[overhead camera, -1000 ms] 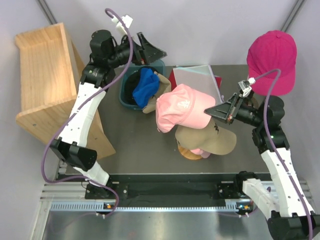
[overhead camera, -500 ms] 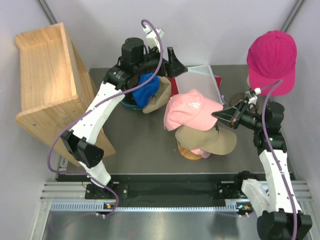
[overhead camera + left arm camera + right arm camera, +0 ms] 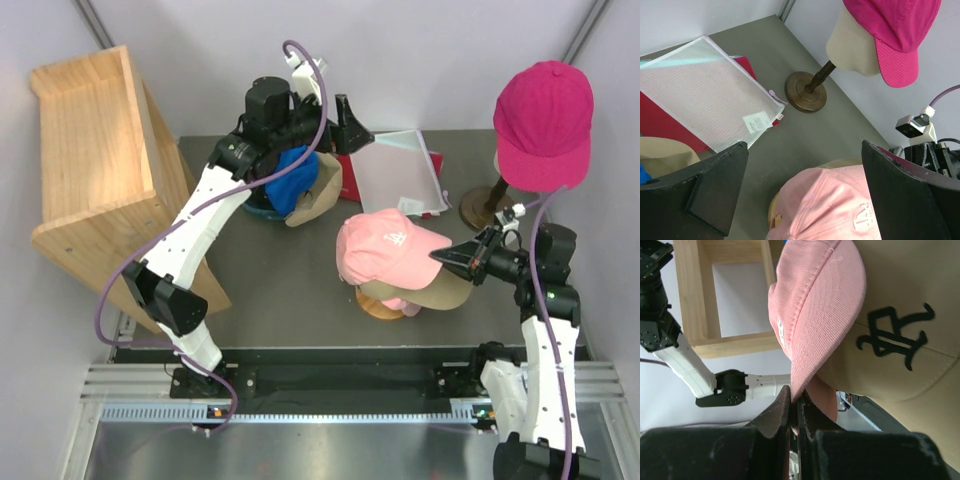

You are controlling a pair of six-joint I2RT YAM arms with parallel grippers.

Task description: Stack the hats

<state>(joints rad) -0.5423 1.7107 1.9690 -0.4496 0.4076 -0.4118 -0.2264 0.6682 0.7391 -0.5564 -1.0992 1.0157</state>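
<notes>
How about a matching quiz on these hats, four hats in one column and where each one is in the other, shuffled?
Hats:
1. magenta cap
2. light pink cap
3. bright blue cap
4. tan cap

Places:
A. in the bin at the far side of the table
B. brim pinched in the right tool
C. on the mannequin head
D. underneath the light pink cap

Pairs: 1-C, 2-B, 3-A, 4-D
</notes>
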